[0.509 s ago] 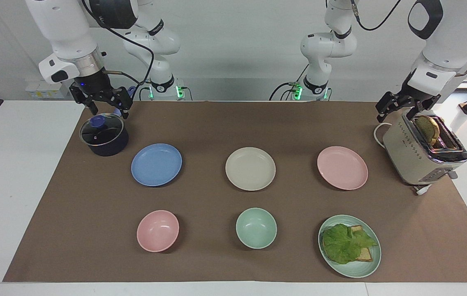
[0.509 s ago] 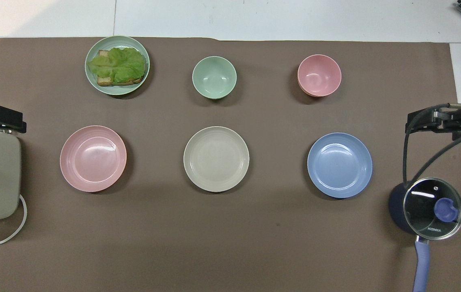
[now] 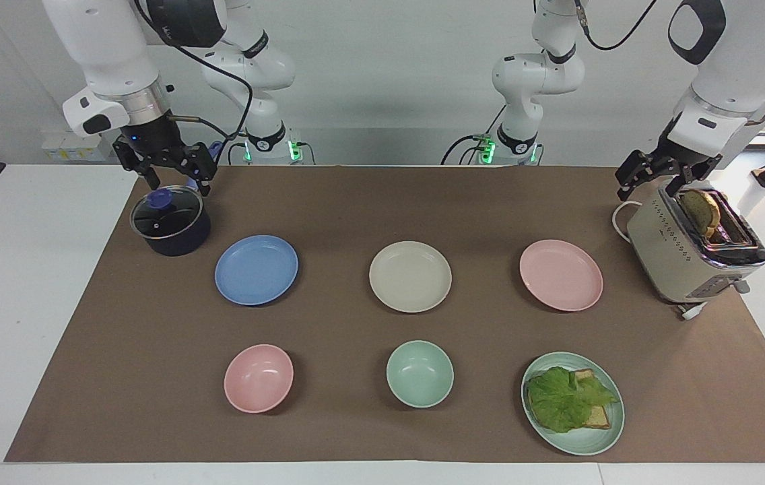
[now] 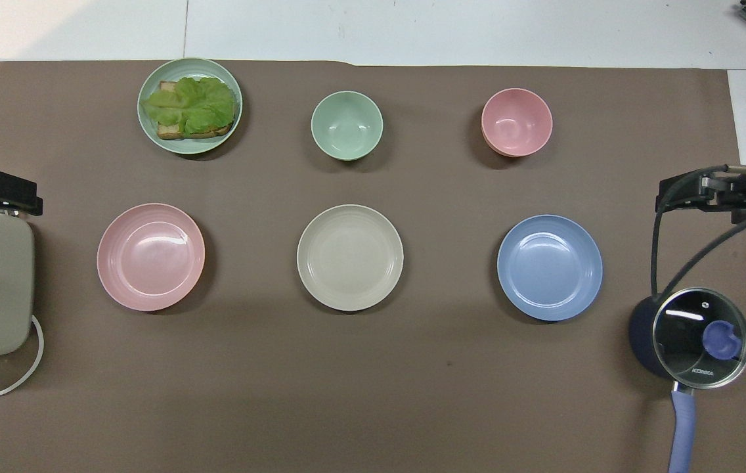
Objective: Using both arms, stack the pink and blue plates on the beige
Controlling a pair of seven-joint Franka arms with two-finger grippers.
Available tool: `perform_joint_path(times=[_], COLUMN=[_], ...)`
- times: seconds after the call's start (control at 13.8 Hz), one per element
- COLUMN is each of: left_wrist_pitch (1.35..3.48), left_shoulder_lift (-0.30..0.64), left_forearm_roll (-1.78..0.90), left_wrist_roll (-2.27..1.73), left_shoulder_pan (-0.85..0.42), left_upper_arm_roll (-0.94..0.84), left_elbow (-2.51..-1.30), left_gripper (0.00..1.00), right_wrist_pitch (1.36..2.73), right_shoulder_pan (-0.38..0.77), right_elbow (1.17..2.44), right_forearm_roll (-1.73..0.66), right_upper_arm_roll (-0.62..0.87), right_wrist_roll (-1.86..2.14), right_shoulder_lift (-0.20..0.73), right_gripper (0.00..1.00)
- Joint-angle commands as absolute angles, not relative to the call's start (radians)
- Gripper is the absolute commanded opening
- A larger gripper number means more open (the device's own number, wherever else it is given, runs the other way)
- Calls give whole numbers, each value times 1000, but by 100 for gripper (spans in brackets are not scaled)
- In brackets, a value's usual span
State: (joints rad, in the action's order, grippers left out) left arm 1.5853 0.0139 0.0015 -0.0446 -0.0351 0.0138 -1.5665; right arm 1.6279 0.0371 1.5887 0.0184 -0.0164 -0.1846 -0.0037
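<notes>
No plates are stacked yet, so I'd call this the very start. Across the facing view: right gripper [image 3: 168, 176] hangs over the pot [image 3: 170, 222] at 9 o'clock, jaws spread, empty. Blue plate [image 3: 256, 269], beige plate [image 3: 410, 276] dead centre, pink plate [image 3: 561, 275] sit apart in a row on the worktop. Left gripper [image 3: 652, 178] hovers over the toaster [image 3: 689, 252] at 3 o'clock, jaws spread too. Next, each arm probably needs to drop onto its nearest plate's rim.

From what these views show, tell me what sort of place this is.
Probably a robotics lab staged as a kitchen: a brown mat on a white table, a toaster, a lidded pot, and two mounted arms.
</notes>
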Motion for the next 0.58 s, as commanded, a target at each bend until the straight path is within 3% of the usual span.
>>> perform_joint_path(times=[0.0,0.51], left_wrist_pitch=[1578,1578], left_shoulder_lift=[0,0], left_forearm_roll=[14,14], left_wrist_roll=[-54,-54], left_shoulder_pan=[-35,-35], left_upper_arm_roll=[14,14], left_elbow=[-1582,-1582], left_gripper=[100,100], right_wrist_pitch=[1640,1637], right_shoulder_pan=[28,26], right_elbow=[1589,1581], right_forearm_roll=[-8,-8], right_upper_arm_roll=[-11,-11], right_wrist_roll=[-170,-164], right_shoulder_lift=[-3,5], right_gripper=[100,100])
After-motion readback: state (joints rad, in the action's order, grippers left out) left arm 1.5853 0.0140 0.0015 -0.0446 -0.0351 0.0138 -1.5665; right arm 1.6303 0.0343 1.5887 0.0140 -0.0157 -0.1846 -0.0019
